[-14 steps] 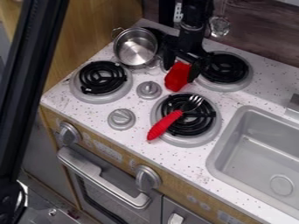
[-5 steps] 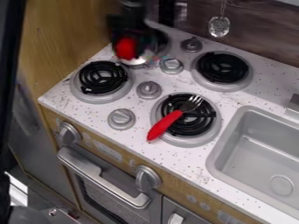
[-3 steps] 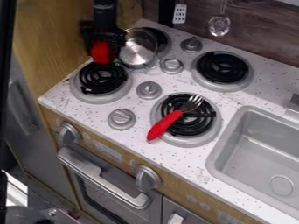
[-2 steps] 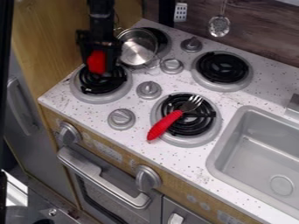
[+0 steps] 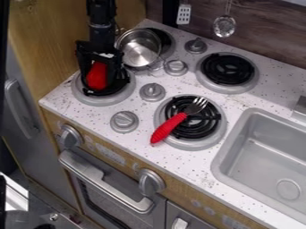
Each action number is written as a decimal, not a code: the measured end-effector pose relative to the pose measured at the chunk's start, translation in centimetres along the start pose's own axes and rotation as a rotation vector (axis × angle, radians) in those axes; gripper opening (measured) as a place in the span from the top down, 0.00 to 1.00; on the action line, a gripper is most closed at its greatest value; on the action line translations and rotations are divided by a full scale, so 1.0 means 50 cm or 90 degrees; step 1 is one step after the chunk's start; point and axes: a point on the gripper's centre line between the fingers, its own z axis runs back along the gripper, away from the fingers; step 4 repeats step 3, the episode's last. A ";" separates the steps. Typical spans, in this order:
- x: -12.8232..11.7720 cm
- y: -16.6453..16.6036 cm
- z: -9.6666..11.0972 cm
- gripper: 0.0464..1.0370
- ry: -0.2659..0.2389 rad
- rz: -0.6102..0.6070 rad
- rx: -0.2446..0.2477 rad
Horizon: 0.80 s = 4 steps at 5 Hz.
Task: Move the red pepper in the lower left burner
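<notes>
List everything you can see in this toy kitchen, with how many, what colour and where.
Red pepper: one, red, at the lower left burner
Burners: four, black coils with grey rims, on the countertop
Countertop: one, speckled white
Toy fork: one, red handle, silver tines, across the lower right burner
Saucepan: one, silver, at the upper left burner
Stovetop knobs: four, grey, among the burners
Front knobs: two, grey, on the wooden front
Oven handle: one, silver, below them
Sink: one, grey, right
Slotted spatula: one, whitish, hanging at the back
Slotted spoon: one, silver, right of the spatula
Robot arm: one, black, upper left
Gripper: one, black, over the lower left burner
</notes>
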 end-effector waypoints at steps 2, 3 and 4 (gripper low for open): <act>-0.022 -0.038 0.125 0.04 -0.115 -0.014 -0.005; -0.062 -0.072 0.163 0.04 -0.141 -0.057 0.014; -0.062 -0.072 0.163 0.04 -0.141 -0.057 0.014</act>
